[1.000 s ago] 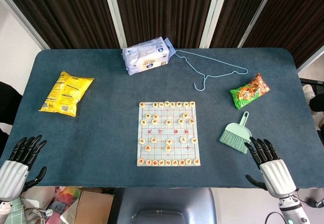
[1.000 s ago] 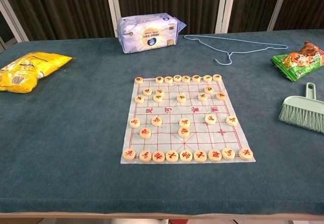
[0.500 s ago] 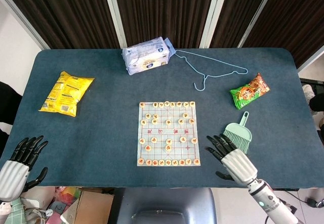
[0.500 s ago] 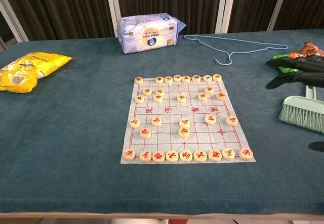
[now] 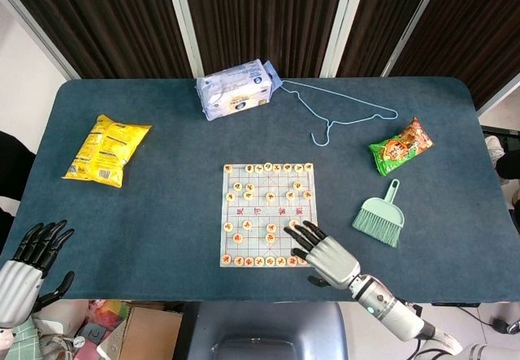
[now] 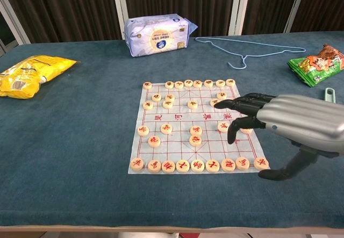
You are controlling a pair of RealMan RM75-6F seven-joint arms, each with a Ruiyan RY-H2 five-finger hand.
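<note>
Right hand [image 5: 321, 249] extended forward on its arm, palm down, fingers spread and empty; left hand [image 5: 28, 264] at the near left edge, fingers apart, holding nothing

Both views are bright and evenly lit from overhead — the table [image 5: 162, 214] shows only faint, soft shadows. In the chest view the right hand [image 6: 285, 122] casts almost none on the cloth, and its silver back catches a mild sheen. Focus is sharp across the table — the dark curtains behind stay dim. Straight edges bow slightly in the head view.
</note>
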